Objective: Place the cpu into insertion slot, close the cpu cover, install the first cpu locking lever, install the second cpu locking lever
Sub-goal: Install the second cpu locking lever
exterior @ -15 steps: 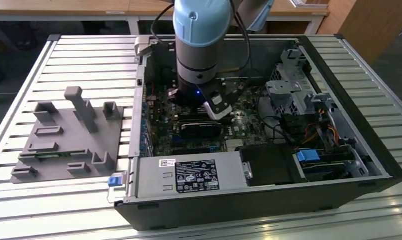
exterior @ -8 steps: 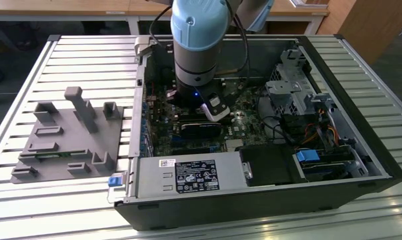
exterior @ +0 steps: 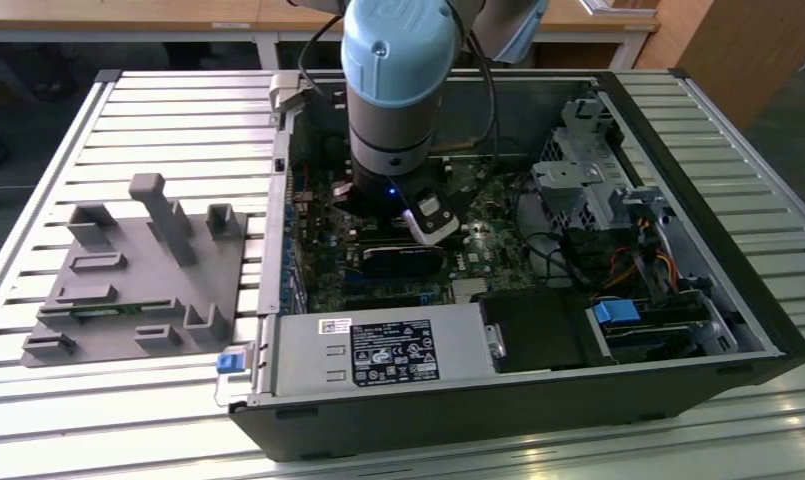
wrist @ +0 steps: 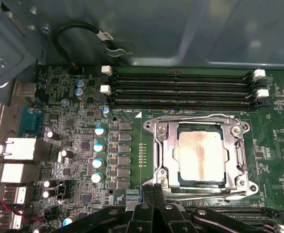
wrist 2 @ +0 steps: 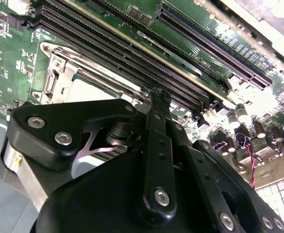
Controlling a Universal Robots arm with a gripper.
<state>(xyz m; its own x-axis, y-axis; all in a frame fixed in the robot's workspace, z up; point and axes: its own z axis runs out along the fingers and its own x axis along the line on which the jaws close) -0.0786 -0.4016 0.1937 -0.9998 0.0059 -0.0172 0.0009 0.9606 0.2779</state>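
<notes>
We find the cpu (wrist: 201, 154), a flat square chip with a dull silver-grey top, already seated in the insertion slot (wrist: 168, 160) on the green circuit board (wrist: 277, 145), with the thin silvery metal cpu cover (wrist: 162, 145) framing it, near the long black memory slots (wrist: 181, 90). Our black gripper (wrist: 154, 191) sits just beside the socket's edge with its fingers drawn close together on nothing we can see, so we judge a locking lever step is in hand. That calls for a precise hook on thin wire.

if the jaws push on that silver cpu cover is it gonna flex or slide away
The cpu cover looks like thin sheet metal, so it probably flexes slightly. Lying closed around the cpu on the green board, it likely won't slide. Its shiny surface may be slippery.
</notes>
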